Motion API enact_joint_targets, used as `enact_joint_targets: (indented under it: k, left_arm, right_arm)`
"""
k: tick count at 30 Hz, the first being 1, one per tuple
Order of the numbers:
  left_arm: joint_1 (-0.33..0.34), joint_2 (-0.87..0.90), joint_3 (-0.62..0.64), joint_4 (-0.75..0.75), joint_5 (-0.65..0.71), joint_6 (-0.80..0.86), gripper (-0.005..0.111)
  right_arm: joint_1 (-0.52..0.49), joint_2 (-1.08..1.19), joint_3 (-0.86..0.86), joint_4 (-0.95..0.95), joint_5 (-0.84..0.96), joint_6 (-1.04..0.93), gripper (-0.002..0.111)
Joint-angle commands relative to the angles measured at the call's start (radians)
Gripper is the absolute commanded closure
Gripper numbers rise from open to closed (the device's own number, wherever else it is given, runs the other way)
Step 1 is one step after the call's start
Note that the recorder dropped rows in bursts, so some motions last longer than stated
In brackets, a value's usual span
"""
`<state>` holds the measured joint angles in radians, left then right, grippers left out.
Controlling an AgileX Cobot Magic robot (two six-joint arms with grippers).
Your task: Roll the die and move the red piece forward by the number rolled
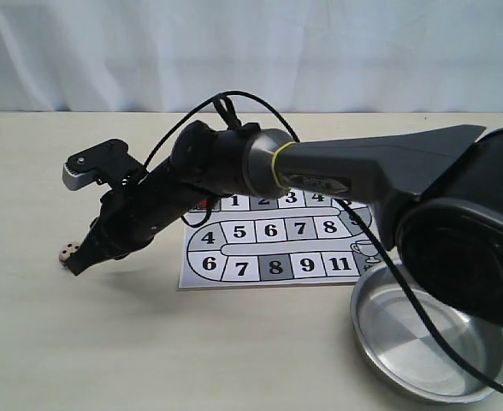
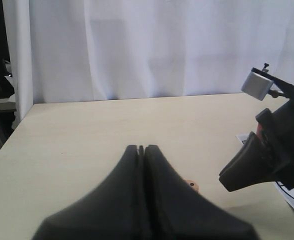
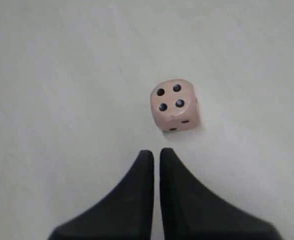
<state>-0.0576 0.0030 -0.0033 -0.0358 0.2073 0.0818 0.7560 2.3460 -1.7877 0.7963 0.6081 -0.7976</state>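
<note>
The die (image 1: 66, 254) lies on the bare table left of the board, four pips up in the right wrist view (image 3: 173, 105). My right gripper (image 1: 74, 267) has reached across the board and hangs tilted just beside the die. Its fingertips (image 3: 156, 151) stand shut with nothing between them, a little short of the die. The red piece (image 1: 203, 205) shows only as a red sliver behind the right arm at the board's far left corner. My left gripper (image 2: 141, 147) is shut and empty over the table; the die (image 2: 192, 185) peeks out past its fingers.
The numbered paper game board (image 1: 273, 248) lies mid-table, partly under the right arm. A round metal bowl (image 1: 431, 342) stands at the front right. A white curtain hangs behind the table's far edge.
</note>
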Motion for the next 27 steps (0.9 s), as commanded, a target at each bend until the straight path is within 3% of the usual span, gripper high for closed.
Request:
enact_joint_targets:
  k: [1,18,23,27]
  left_arm:
    - [0.0,-0.003,0.003,-0.002,-0.007,0.004,0.107]
    - [0.0,-0.003,0.003,-0.002,-0.007,0.004,0.107]
    - [0.0,-0.003,0.003,-0.002,-0.007,0.004,0.107]
    - [0.0,-0.003,0.003,-0.002,-0.007,0.004,0.107]
  right_arm:
    - [0.015,0.014,-0.015,-0.005,-0.016,-0.008,0.104]
    - [0.015,0.012,-0.015,-0.009,-0.03,0.006,0.104]
    - [0.007,-0.097,-0.015,-0.373,0.065,0.331,0.104]
    - [-0.018,-0.155,-0.015,-0.446,0.151,0.4,0.104]
